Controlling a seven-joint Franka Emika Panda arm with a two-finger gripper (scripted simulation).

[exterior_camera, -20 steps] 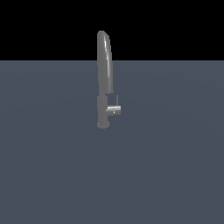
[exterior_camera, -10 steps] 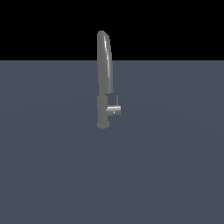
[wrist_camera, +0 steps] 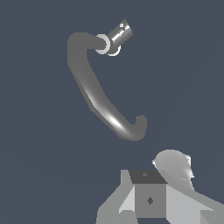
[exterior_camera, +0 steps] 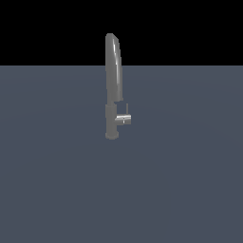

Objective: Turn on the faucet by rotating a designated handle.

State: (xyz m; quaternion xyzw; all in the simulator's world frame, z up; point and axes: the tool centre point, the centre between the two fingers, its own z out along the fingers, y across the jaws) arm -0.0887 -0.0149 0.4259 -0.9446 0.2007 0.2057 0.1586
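Exterior view: the faucet [exterior_camera: 113,85] stands upright on a flat slate-grey surface [exterior_camera: 57,190], a little toward the exterior view's left of centre; its base column meets the surface and its spout rises high, crossing into the black band above; the handle [exterior_camera: 124,120] juts sideways from the base column toward the exterior view's right, a short shiny stub, with a thin pin standing up from near its end; no arm or gripper shows in this view.

Wrist view: the faucet [wrist_camera: 98,94] is seen from above, its spout a long dark curve ending in a hooked tip; the handle [wrist_camera: 119,34] sticks out from the column end of that curve, bright and cylindrical, beside a pale ring where it joins; the gripper [wrist_camera: 151,199] shows only in part at the picture's edge, as pale grey blocks and a rounded pale piece [wrist_camera: 174,168]; it lies well apart from the handle and clear of the spout, touching neither; its fingertips are not to be made out, so I cannot tell whether the jaws are spread or pressed together; nothing is seen held.

No container appears in either view; the grey surface bears only the faucet.
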